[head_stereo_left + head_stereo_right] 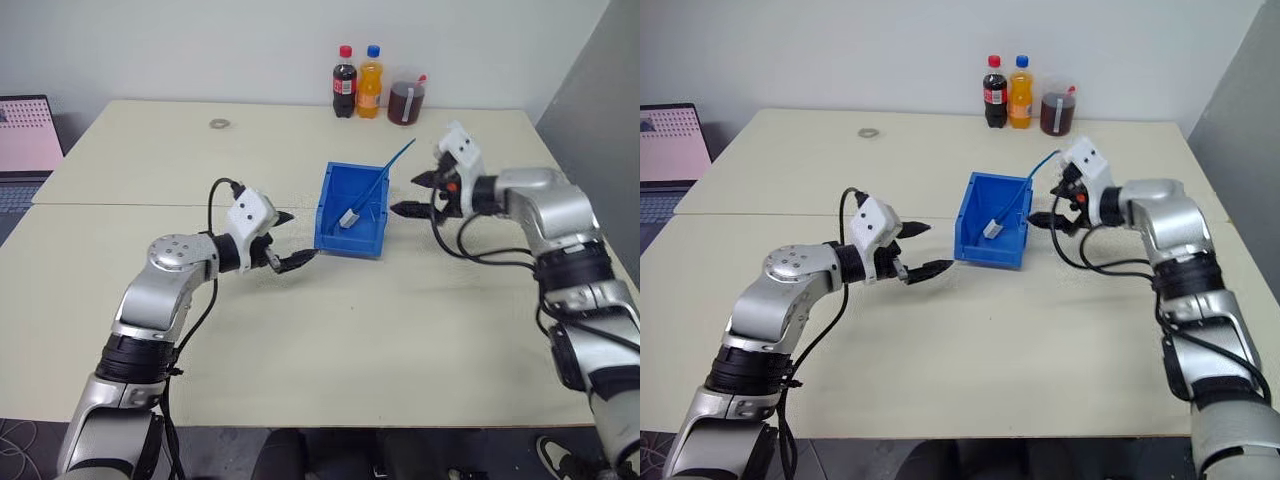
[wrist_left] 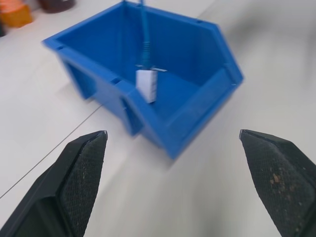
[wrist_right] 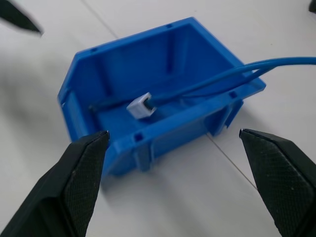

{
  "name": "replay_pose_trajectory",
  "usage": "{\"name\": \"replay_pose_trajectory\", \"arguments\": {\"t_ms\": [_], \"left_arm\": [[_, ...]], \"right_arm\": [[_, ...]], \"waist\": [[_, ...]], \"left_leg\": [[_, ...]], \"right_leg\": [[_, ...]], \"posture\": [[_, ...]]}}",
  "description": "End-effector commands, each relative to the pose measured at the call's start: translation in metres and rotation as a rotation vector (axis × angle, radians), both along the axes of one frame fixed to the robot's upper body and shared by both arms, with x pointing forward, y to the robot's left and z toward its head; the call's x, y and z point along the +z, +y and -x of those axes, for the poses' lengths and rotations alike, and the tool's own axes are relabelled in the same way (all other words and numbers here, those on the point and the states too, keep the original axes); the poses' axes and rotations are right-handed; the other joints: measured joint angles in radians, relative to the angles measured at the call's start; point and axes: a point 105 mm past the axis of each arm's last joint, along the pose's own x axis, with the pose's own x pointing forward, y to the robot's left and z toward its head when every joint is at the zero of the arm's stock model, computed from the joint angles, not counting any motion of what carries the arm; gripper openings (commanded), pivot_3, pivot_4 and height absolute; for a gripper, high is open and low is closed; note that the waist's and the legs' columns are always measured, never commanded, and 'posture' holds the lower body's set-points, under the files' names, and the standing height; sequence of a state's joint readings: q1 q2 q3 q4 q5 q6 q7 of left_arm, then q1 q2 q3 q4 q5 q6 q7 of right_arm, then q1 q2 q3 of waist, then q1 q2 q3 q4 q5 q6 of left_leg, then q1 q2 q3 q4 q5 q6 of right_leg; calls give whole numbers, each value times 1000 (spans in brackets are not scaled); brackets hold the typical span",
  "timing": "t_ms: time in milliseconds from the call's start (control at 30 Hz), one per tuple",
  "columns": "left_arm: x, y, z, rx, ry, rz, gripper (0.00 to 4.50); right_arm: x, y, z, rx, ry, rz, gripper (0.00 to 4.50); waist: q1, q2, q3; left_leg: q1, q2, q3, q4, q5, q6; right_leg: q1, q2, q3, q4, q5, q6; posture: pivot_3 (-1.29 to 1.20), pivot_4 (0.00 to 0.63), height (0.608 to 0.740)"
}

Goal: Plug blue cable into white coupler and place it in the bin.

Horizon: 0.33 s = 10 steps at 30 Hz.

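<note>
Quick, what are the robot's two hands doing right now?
Left gripper: open, holding nothing.
Right gripper: open, holding nothing.

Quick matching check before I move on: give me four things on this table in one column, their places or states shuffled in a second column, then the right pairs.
Things:
1. white coupler
2. blue cable
3. left gripper
4. bottles

Places or states:
A. open, holding nothing, just outside the bin's left side
B. standing at the table's far edge
C. lying inside the bin, on the cable's end
D. runs up out of the bin over its right rim

Pairs: 1-C, 2-D, 3-A, 4-B
</note>
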<state>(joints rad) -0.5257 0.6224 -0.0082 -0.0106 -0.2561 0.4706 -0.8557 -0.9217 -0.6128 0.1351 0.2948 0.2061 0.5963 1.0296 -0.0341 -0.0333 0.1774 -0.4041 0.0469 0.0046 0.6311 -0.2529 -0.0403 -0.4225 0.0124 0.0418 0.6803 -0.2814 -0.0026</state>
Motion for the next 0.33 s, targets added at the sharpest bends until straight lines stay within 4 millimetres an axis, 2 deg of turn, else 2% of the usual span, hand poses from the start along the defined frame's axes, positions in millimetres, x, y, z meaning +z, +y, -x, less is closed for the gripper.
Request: {"name": "replay_pose_trajectory", "arguments": {"t_ms": [33, 167, 333], "left_arm": [[19, 32, -3, 114, -51, 25, 4500], [27, 56, -3, 168, -59, 36, 4500], [38, 60, -2, 141, -72, 47, 4500]], "right_arm": [[31, -3, 32, 71, -152, -83, 4487], [34, -16, 68, 64, -193, -182, 4487], [16, -27, 91, 17, -133, -171, 4487]], "waist": [[0, 0, 0], [4, 0, 0], [5, 0, 0]], "left_leg": [[0, 0, 0, 0, 0, 0], [1, 0, -2, 1, 0, 0], [2, -1, -2, 4, 0, 0]], "right_leg": [[0, 0, 0, 0, 0, 0], [2, 0, -2, 1, 0, 0], [3, 0, -1, 2, 1, 2]], "posture": [[0, 150, 740], [0, 150, 740], [0, 150, 740]]}}
